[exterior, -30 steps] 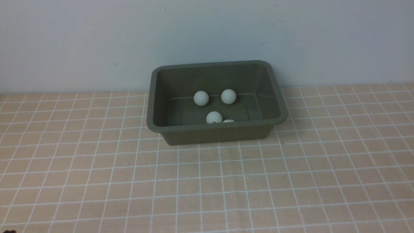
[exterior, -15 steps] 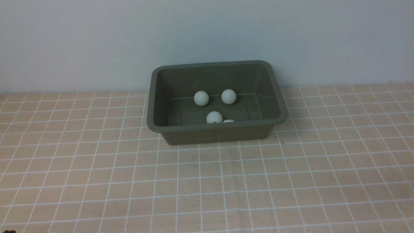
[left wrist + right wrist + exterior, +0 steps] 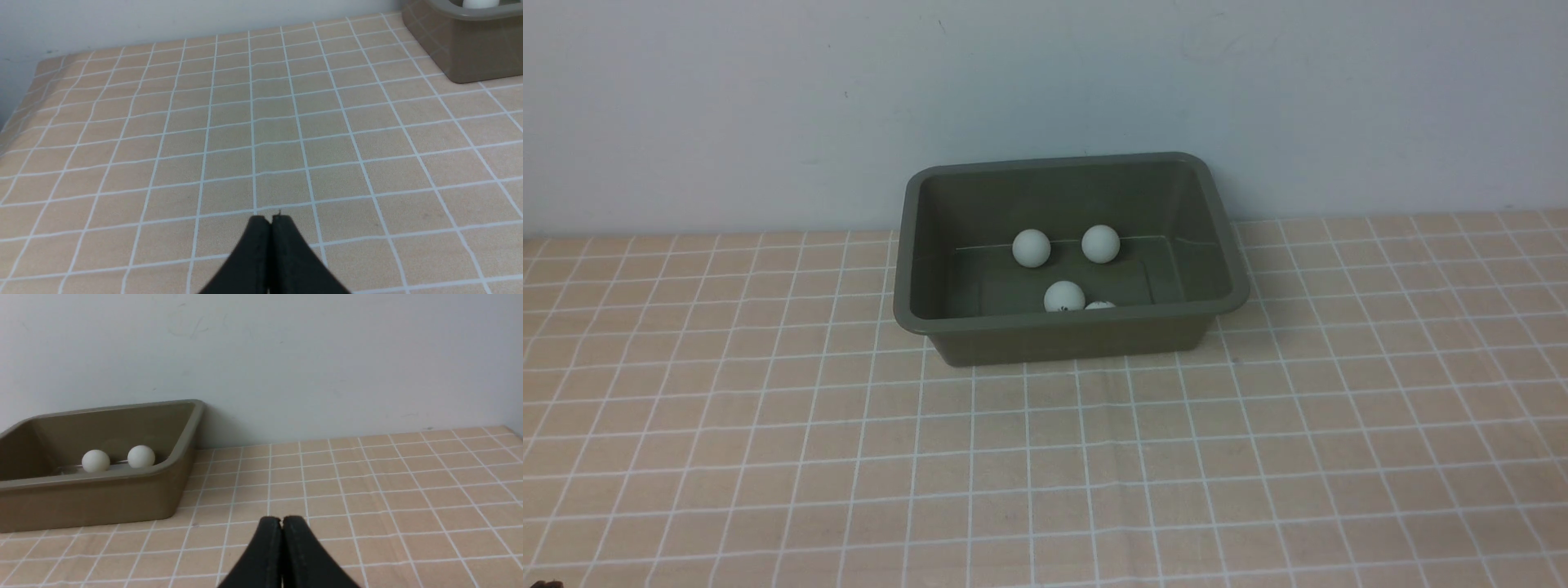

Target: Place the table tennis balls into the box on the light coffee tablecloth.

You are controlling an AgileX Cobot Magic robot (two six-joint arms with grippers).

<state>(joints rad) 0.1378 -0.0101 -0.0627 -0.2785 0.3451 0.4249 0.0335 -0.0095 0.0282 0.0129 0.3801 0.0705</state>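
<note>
Against a plain pale wall, the light coffee tablecloth carries the box holding all four table tennis balls; left gripper and right gripper sit closed and empty, so little risk remains beyond an arm bumping the box

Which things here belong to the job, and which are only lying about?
Job:
- balls, four, all inside the box
- box
- tablecloth

Lying about:
- nothing; only the wall behind
</note>
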